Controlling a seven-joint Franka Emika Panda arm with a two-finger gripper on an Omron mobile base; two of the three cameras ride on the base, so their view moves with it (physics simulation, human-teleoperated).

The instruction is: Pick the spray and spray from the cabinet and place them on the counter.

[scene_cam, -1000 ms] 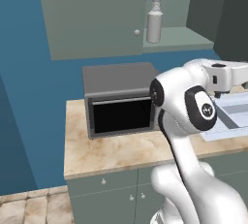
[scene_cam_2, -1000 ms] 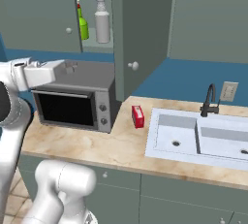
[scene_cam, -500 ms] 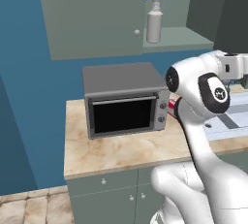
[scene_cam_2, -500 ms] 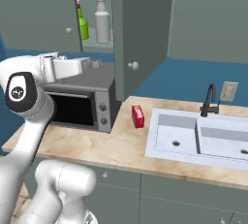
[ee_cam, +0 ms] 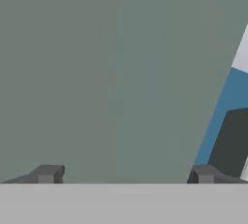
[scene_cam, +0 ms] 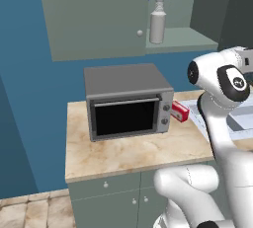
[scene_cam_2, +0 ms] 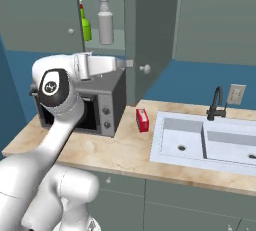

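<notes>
Fingers spread wide and empty, facing a grey-green cabinet door. Your arm has swung right, off the toaster oven (no grasp yet). Both sprays wait on the shelf: tall grey-white spray, green spray.

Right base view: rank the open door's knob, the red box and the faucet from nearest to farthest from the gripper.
Measured from the gripper, which is at the edge of the open door:
1. Door knob, just beside the gripper, on the door.
2. Red box, below, standing on the counter.
3. Faucet, far across, behind the sink.
</notes>
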